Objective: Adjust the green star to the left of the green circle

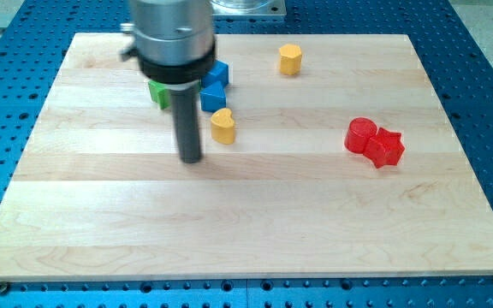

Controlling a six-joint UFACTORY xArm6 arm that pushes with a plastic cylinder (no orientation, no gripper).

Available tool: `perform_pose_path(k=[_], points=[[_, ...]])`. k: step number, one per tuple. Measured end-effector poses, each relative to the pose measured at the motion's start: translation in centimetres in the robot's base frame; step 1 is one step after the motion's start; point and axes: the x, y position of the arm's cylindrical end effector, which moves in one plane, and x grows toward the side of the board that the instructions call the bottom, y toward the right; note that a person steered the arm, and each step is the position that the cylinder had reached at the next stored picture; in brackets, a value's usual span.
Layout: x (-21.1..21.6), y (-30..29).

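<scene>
Gripperless, my tip (192,159) rests on bare wood just left of the yellow heart (222,126), toward the table's far-left corner, where a green block (158,92), perhaps the star, hides behind my rod beside blue blocks (214,85).

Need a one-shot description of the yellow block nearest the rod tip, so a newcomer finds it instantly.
Start at the wooden board and find the dark rod coming down at its upper left. Just to the view's right of my tip stands the yellow heart, apart from it. The blue blocks sit right above it; the other yellow block, a hexagon, stands alone near the view's top.
</scene>
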Motion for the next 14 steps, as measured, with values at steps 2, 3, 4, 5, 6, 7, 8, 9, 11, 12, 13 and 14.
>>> perform_pose_path(k=[2,3,4,5,6,7,8,9,11,12,13,14], points=[[-5.0,-0.9],[-8.0,-0.8],[-10.1,-0.9],[-10.4,-1.4],[-10.2,-1.9],[-9.7,-1.8],[-12.4,-1.3],[-13.6,-1.1],[-9.6,-0.9],[-6.8,-6.8],[-9.0,-12.9],[-15.4,-12.0]])
